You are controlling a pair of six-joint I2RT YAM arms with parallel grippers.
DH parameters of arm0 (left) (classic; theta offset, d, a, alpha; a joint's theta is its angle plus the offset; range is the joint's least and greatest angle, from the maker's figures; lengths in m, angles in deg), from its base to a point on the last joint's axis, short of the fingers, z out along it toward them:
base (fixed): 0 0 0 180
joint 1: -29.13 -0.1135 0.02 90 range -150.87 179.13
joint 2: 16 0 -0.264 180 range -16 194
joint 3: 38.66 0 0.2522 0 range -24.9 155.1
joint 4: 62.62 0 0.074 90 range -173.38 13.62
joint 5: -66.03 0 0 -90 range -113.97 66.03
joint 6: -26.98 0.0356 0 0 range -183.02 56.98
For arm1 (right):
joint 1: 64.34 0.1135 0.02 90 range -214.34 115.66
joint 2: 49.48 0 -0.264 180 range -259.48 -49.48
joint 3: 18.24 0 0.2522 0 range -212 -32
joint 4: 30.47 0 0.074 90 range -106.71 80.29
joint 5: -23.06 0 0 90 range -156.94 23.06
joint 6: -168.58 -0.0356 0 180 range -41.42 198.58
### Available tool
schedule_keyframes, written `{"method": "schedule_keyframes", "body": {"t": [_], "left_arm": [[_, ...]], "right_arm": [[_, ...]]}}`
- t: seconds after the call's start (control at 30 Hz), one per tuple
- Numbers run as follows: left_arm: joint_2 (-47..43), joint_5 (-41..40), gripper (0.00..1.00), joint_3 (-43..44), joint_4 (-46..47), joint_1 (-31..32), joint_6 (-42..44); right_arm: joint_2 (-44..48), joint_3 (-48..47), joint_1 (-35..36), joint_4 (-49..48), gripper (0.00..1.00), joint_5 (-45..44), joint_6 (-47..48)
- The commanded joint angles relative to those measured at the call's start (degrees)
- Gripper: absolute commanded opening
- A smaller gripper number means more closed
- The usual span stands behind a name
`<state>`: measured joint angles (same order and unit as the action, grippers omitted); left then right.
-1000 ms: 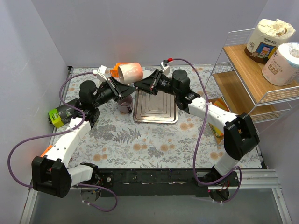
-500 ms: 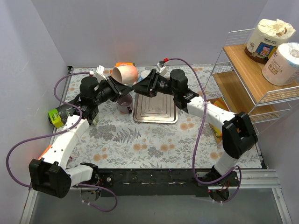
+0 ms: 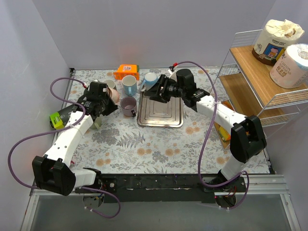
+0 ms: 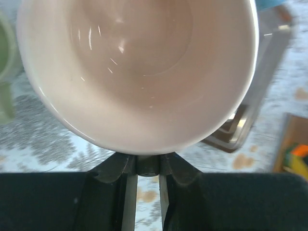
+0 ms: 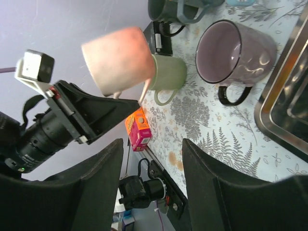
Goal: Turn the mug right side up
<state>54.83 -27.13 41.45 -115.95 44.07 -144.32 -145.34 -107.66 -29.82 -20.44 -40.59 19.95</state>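
- Fingers of the left gripper [image 4: 147, 163] are clamped on the handle of the glossy pale-pink ceramic mug [image 4: 139, 67], which is held off the table with its mouth facing the wrist camera.
- Right gripper [image 5: 153, 150] is spread and empty, nearby.
- Step: setting down. Next, lower it base-first beside the pale-green mug [image 5: 168, 72], then release.
- Writing: none legible.

Floral table [image 3: 144, 149] carries steel tray [image 3: 160, 111], purple mug [image 3: 128, 105].

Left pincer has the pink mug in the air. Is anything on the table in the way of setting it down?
Yes. The green mug sits close beside the pink mug, seemingly partly beneath it, and the purple mug stands just beyond.
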Motion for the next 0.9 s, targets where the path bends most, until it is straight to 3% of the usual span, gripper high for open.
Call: {"method": "schedule_keyframes", "body": {"t": [0.0,0.23,0.5,0.87], "left_arm": [[-0.5,-10.8,0.0,-0.7,-4.7,-0.3,4.5],[5.0,-9.5,0.0,-3.9,-1.3,-0.3,6.1],[13.9,-9.7,0.0,-2.4,-0.1,-0.3,9.1],[17.6,-10.6,0.0,-4.3,1.4,-0.3,11.7]], "right_arm": [[0.8,-1.2,-0.7,1.7,0.59,-0.6,1.7],[0.5,-1.0,-1.6,2.1,0.58,0.0,1.7],[0.8,-0.5,-1.7,3.6,0.66,-0.5,3.7],[-0.6,-1.0,-1.7,6.8,0.79,0.5,6.5]]}}
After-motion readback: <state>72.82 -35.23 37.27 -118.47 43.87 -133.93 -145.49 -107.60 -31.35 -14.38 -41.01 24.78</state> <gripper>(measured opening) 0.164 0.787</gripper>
